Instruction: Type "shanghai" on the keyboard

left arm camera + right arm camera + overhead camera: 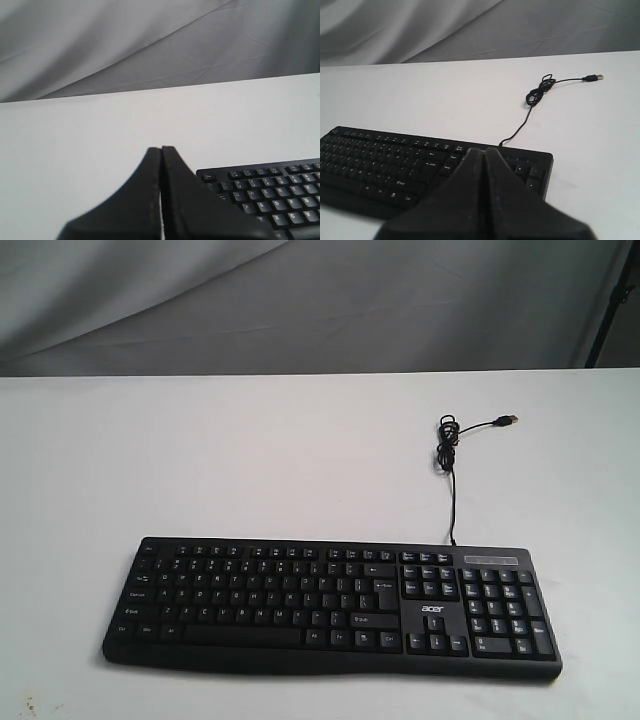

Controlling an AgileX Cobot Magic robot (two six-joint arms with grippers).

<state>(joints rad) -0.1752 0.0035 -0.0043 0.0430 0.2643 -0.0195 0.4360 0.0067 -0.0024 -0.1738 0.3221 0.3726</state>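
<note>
Keyboard (330,605) lies flat on the white desk (200,460), near the front edge in the exterior view and roughly centred. It is black with white legends. The number pad is at its right end, and the acer logo (432,610) sits above the arrow keys.

A thin black cable (452,490) leaves the back edge of the keyboard above the number pad and runs away across the desk. It bunches into a small loose coil and ends in a USB plug (509,420) lying free on the desk. Grey cloth backdrop (300,300) hangs behind the desk.

Left gripper (161,150): fingers pressed together with only a hairline seam between them, nothing held. In the left wrist view its tips show against bare desk, just beside the keyboard's left end, and the corner keys are visible next to it. Can't tell its height above the desk.

Right gripper (483,150): fingers also closed flat against each other, nothing held. In the right wrist view its tips line up with the right part of the keyboard, between the main key block and the number pad. It touches no key.
</note>
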